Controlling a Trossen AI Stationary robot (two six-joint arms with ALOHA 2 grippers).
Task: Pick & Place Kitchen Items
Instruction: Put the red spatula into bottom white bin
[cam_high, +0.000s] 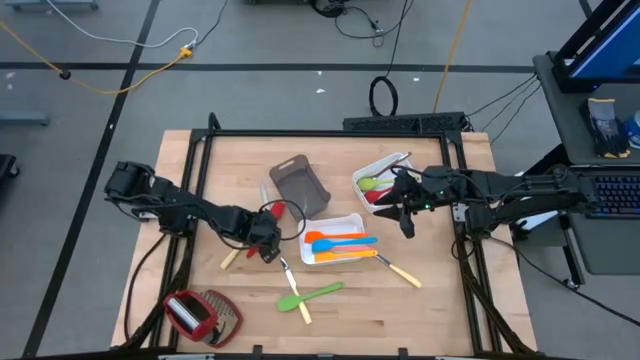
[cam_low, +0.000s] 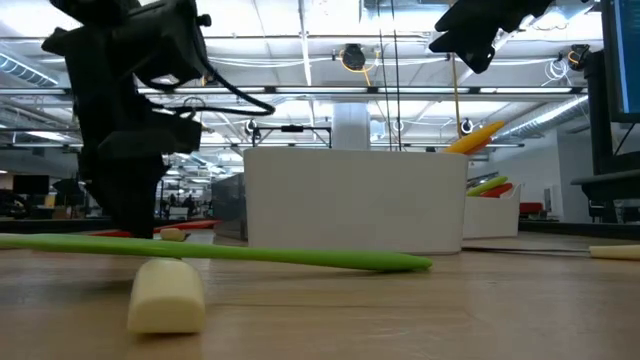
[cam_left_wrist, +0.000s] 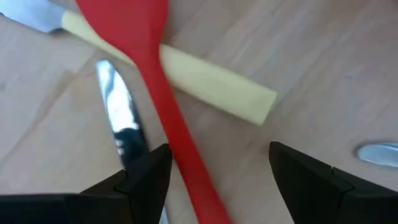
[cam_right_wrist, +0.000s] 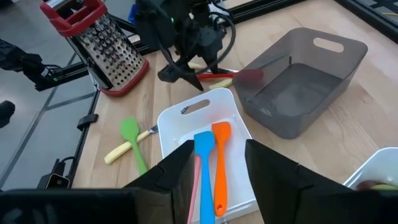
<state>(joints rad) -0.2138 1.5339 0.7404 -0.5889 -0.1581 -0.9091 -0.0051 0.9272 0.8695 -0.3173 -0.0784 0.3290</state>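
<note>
A red spatula (cam_left_wrist: 158, 93) lies on the table across the pale handle (cam_left_wrist: 211, 87) of a metal knife, just left of the middle white tray (cam_high: 352, 219). My left gripper (cam_left_wrist: 217, 155) points down over it, open. The red handle (cam_left_wrist: 186, 168) runs between its fingers, close to one of them, and a metal blade (cam_left_wrist: 118, 118) lies beside that finger. My left gripper (cam_high: 268, 238) shows left of the white tray in the high view. My right gripper (cam_high: 405, 215) hovers open and empty between the two white trays. Blue, orange and pink spatulas (cam_high: 340, 243) lie in the middle tray.
A grey tray (cam_high: 298, 185) stands behind the red spatula. The far white tray (cam_high: 367, 170) holds green, red and yellow utensils. A green spatula (cam_high: 322, 293) and pale-handled knives (cam_high: 400, 271) lie toward the near edge. A red-topped grater (cam_high: 200, 315) lies at the near left.
</note>
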